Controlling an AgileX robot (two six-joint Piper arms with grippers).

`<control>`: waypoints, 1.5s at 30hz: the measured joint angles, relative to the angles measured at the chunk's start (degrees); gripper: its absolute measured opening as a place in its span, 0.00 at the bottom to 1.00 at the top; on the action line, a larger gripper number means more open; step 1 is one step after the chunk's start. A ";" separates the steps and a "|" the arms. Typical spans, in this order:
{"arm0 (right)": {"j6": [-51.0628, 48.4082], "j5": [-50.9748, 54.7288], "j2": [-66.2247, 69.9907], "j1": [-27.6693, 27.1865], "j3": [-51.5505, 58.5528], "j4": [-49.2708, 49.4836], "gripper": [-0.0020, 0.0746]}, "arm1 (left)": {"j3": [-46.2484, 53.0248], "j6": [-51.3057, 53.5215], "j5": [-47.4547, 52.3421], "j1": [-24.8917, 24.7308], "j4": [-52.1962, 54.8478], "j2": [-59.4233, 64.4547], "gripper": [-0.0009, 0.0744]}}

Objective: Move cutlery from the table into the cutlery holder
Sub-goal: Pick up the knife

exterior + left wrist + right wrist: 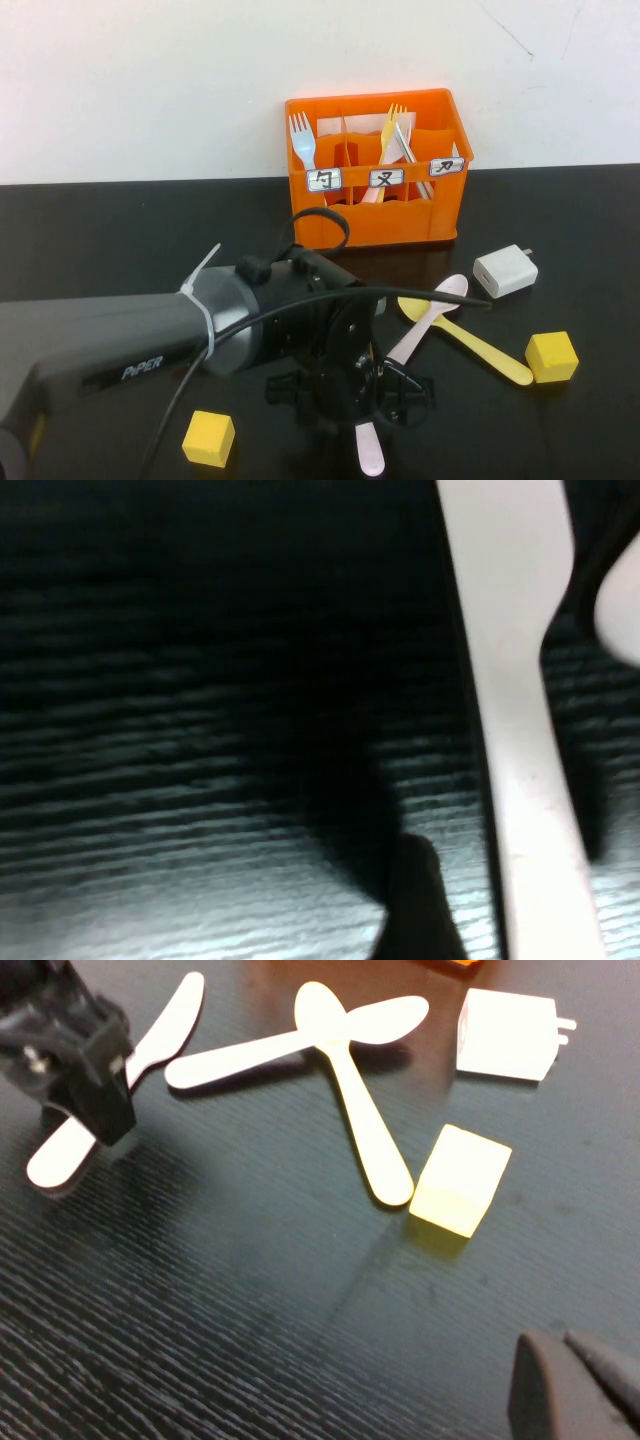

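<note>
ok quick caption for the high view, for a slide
Left gripper open over pink knife on black table; crossed spoons beside it, orange cutlery holder behind.

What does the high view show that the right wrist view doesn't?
Only the high view: forks standing in the orange cutlery holder, and a second yellow cube beside the left arm.
Only the right wrist view: the shut right claw above bare table.
Both: the open left claw over the pink knife, crossed pink spoon and yellow spoon, white charger, one yellow cube.
</note>
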 joint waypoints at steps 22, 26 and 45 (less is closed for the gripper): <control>-0.03 0.03 0.00 0.00 0.00 0.34 0.02 | -1.30 4.17 2.10 0.00 0.64 1.32 0.42; -0.03 0.03 0.00 0.00 0.00 0.42 0.02 | -1.79 5.56 3.27 -0.10 0.78 1.66 0.53; -0.03 0.03 0.00 0.00 0.00 0.47 0.02 | -2.26 2.99 6.48 -0.18 6.31 2.94 0.56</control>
